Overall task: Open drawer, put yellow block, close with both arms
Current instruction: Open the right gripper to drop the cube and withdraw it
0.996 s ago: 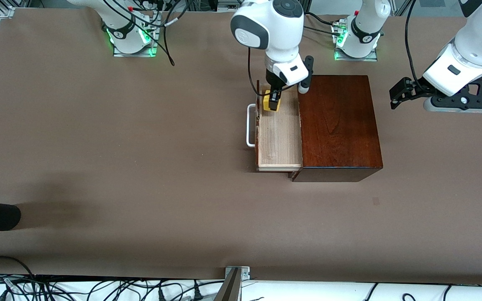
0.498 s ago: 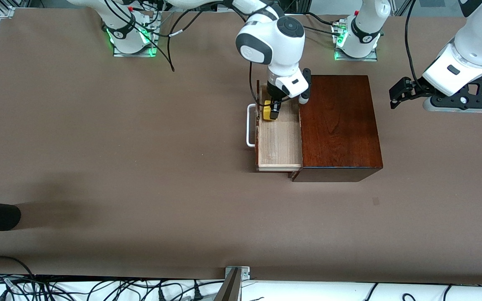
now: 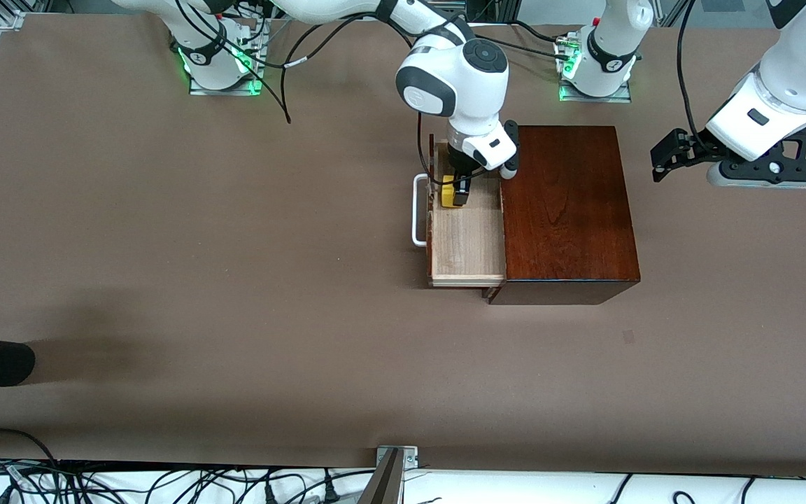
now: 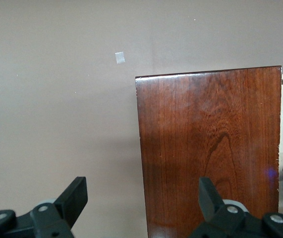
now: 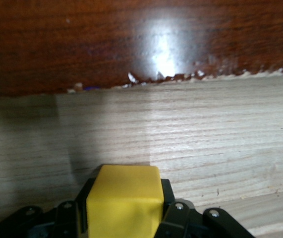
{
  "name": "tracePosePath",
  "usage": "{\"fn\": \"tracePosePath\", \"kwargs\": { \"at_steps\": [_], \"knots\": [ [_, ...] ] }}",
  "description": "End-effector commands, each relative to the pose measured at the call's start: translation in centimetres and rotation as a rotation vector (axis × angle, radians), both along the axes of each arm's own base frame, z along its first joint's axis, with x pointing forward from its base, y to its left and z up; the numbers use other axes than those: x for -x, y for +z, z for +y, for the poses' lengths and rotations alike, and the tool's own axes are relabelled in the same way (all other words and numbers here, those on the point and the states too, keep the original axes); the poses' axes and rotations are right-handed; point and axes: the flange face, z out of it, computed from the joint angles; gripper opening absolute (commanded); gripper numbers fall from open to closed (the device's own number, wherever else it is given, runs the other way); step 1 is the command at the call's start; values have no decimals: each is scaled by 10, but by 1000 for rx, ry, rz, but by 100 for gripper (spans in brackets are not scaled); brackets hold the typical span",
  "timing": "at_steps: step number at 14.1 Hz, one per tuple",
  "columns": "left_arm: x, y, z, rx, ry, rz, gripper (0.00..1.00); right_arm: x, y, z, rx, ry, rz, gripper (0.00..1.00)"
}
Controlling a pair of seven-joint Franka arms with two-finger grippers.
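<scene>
— Front view first: what's the right pincer (image 3: pixel 456 190) doing?
— Pinching the yellow block (image 3: pixel 449 195) inside the open drawer (image 3: pixel 466 234), arm bent steeply down.
— Left wrist view?
— Left pincer (image 4: pixel 141 198) spread wide, hanging over the table (image 4: pixel 57 99) beside the wooden box (image 4: pixel 210 148), arm waiting.
— Right wrist view?
— Block (image 5: pixel 125 198) clamped above the pale drawer floor (image 5: pixel 205 144).

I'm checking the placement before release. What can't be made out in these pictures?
- Whether the small yellow block touches the pale wooden drawer floor: hidden by the right gripper in the front view, cut off by the right wrist view's edge.
- The left gripper, waiting open: palm cut off in the left wrist view.
</scene>
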Motion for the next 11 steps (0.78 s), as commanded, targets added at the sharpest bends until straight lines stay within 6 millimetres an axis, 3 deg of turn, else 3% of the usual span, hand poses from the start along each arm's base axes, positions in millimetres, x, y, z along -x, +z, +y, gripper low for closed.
{"fn": "tracePosePath", "kwargs": {
  "at_steps": [1,4,5,6,8,11],
  "knots": [
    [4,6,-7,24,-5,7,100,-2,-8,4,19,23,-12,0],
    [3,5,-7,24,-43,14,100,-7,-9,1,27,25,-18,4],
    [4,4,-7,25,-46,17,100,-6,-7,2,23,23,-18,22],
    [6,4,-6,21,-48,34,100,-7,0,2,11,14,-24,99],
    [9,3,-11,18,-57,47,100,-11,11,-2,1,-9,-11,100],
    [9,3,-13,18,-70,52,100,-27,82,-19,-77,-81,12,100]
  ]
}}
